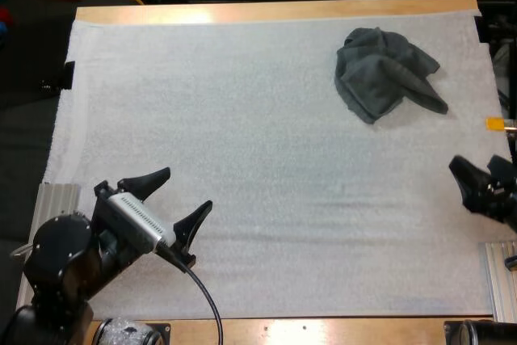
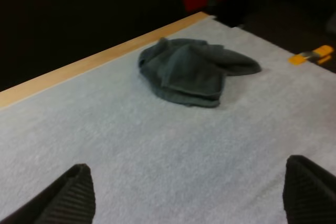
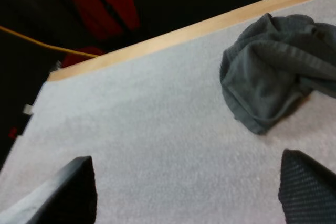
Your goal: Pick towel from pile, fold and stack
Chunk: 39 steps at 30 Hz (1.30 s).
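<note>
One crumpled grey-green towel (image 1: 386,72), soft and lumpy with a pointed flap, lies on the fuzzy white mat (image 1: 242,119) near its far right corner; left gripper (image 1: 187,188) over the mat's near left, ribbed black jaws wide apart, empty; right gripper (image 3: 185,156) likewise spread, holding nothing.

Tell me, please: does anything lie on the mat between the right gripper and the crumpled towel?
Nothing visible does. Only bare white mat lies between the open right gripper and the crumpled dark grey-green towel, which sits alone near the mat's far right side.
</note>
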Each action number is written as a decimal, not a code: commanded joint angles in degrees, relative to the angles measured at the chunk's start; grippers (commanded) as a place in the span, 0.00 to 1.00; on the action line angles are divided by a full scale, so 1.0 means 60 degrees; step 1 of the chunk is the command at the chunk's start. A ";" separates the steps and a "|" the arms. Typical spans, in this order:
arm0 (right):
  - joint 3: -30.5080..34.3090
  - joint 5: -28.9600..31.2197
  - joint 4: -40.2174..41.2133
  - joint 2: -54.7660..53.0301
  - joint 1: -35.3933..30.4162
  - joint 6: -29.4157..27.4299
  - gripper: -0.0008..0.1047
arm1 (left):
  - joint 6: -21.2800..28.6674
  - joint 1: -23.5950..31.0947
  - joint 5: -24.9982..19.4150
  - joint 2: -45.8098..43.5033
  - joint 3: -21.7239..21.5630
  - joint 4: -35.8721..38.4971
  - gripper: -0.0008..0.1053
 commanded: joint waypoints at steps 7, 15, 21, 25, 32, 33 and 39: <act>-0.0090 -0.0432 -0.1086 0.1051 0.0020 0.1065 0.67 | 0.0044 -0.0152 0.0079 0.0679 -0.0424 -0.0183 0.68; -0.0090 -0.0058 -0.2431 0.3024 0.0697 0.1663 0.67 | 0.0044 -0.0152 0.0079 0.0801 -0.0454 -0.0164 0.68; -0.0090 0.1412 -0.3503 0.4524 0.1769 0.2453 0.67 | 0.0044 -0.0152 0.0079 0.0801 -0.0454 -0.0164 0.68; -0.0090 0.1613 -0.4291 0.5345 0.1891 0.3296 0.67 | 0.0044 -0.0152 0.0079 0.0801 -0.0454 -0.0125 0.68; -0.0090 0.1829 -0.6264 0.7204 0.1890 0.5257 0.67 | 0.0044 -0.0152 0.0079 0.0801 -0.0454 -0.0030 0.68; -0.0090 0.1828 -0.6412 0.7333 0.1890 0.5402 0.67 | 0.0044 -0.0152 0.0079 0.0801 -0.0454 -0.0030 0.68; -0.0376 0.1828 -0.7199 0.8668 0.1890 0.6115 0.67 | 0.0044 -0.0152 0.0079 0.0801 -0.0454 0.0056 0.68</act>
